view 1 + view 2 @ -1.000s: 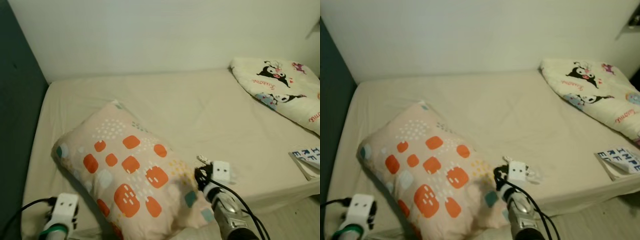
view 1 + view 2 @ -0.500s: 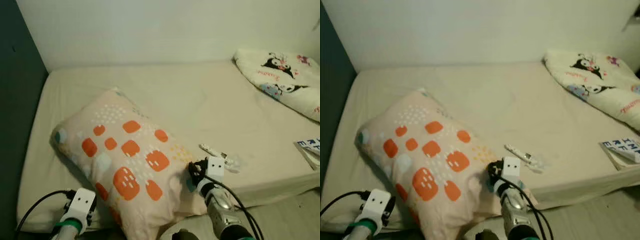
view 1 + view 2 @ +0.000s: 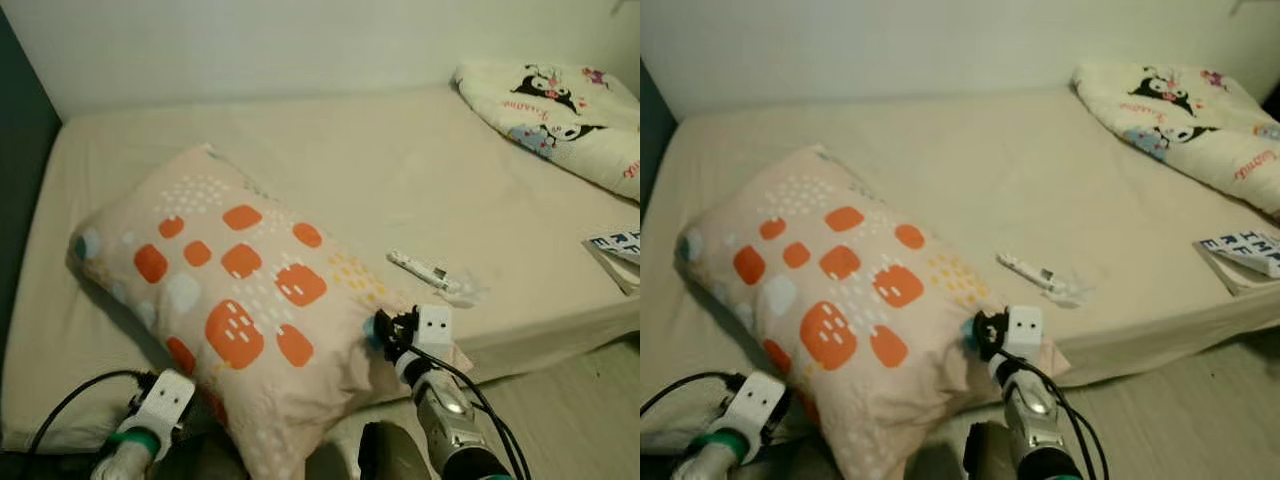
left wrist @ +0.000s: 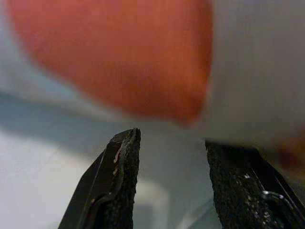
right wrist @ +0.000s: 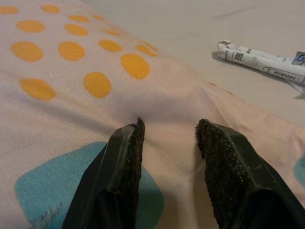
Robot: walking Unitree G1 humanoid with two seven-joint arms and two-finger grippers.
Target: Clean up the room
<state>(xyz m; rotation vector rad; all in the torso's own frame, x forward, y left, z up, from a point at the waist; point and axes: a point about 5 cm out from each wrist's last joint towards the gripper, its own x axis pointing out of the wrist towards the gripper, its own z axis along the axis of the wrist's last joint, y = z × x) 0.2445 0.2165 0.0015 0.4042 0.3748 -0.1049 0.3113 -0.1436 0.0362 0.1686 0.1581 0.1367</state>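
Lying diagonally across the bed [image 3: 330,160], the pillow [image 3: 235,300] with orange and teal patches overhangs the near edge. The right gripper [image 5: 169,157] has its jaws spread just above the pillow's corner fabric. The left gripper [image 4: 171,176] sits at the pillow's near left end, jaws spread close to an orange patch. A small wrapped packet [image 3: 425,272] lies on the sheet beside the pillow, and a cartoon-print blanket [image 3: 550,100] is bunched at the far right.

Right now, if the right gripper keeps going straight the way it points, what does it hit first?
Most likely the pillow: the right gripper, fingers open, sits just above its patterned fabric. The small wrapper lies farther off to one side, out of that line.
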